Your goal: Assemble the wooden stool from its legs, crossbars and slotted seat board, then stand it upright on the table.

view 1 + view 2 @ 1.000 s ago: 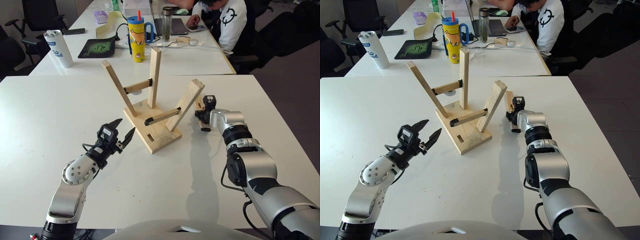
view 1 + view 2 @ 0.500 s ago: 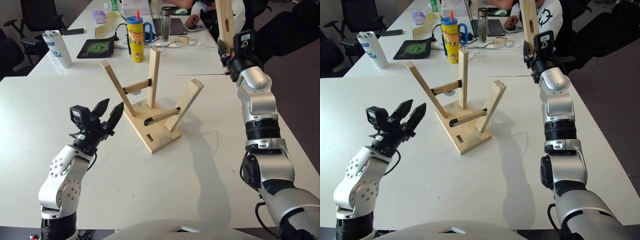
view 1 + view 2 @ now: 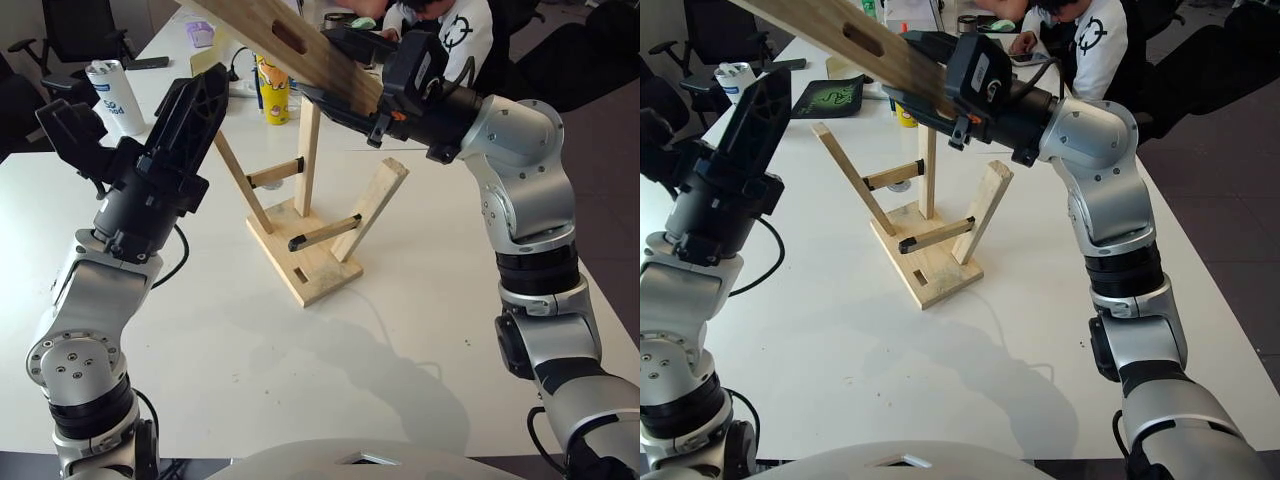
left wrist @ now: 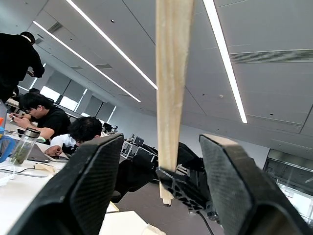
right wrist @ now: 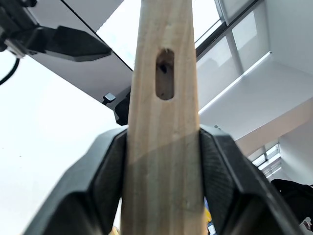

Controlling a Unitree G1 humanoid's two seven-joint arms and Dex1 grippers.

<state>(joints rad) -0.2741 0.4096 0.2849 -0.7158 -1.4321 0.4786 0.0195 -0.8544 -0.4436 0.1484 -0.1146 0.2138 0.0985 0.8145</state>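
My right fingers clamp a slotted wooden leg, which is tilted in the air above the half-built stool. The stool rests seat board down on the worktop, its three fitted legs and two crossbars pointing up. My left fingers are partly open, raised near the held leg, gripping nothing.

A broad white rectangular counter stood in front, with a second long white counter just behind it. A black office chair sat at the far left, and dark grey floor lay to the right. Overhead, long white strip lights ran across a pale panelled ceiling, and bright windows lined the far wall
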